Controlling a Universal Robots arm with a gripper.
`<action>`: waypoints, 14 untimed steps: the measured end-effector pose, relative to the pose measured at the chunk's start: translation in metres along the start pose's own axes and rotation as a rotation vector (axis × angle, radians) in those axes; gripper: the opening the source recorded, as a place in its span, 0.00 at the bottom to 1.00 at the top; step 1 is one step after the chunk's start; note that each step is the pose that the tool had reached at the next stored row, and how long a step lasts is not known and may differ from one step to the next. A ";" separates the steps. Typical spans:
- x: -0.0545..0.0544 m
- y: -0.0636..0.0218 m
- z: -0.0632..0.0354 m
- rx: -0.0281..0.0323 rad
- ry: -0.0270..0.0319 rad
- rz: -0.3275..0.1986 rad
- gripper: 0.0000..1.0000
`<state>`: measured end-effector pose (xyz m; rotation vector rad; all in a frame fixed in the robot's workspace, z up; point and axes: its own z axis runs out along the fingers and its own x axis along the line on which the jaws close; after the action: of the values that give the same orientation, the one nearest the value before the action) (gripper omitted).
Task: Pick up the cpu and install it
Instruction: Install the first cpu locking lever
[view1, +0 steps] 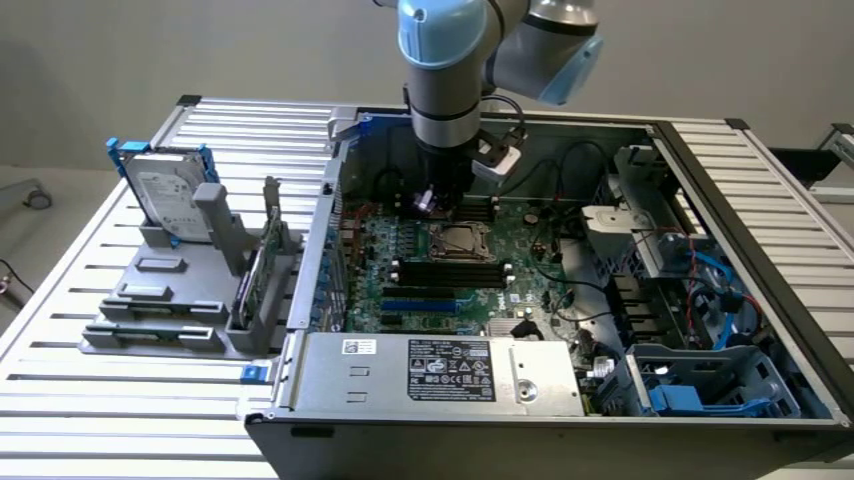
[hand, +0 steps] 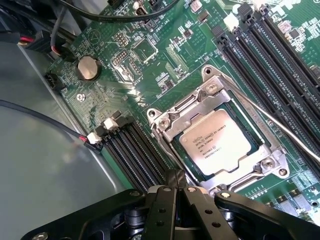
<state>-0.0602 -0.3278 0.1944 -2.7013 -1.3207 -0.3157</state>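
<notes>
CPU (hand: 220, 141) lies flat in socket (hand: 167, 126); hand (hand: 178, 179), fingers together and empty, at socket's 11 o'clock, exterior view. Judgement: verify corners flush.

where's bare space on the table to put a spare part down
Bare slats of the table lie on the near side of the grey fixture, and along the exterior view's right beyond the case. Inside the case it is crowded: board, cables, arm.
</notes>
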 end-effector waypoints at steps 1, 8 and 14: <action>0.000 0.0003 0.0001 -0.0001 -0.0003 -0.001 0.11; 0.002 0.0026 0.0005 0.0002 -0.0016 -0.006 0.11; 0.004 0.0052 0.0009 0.0014 -0.0019 -0.011 0.11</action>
<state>-0.0535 -0.3277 0.1944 -2.6947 -1.3363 -0.3133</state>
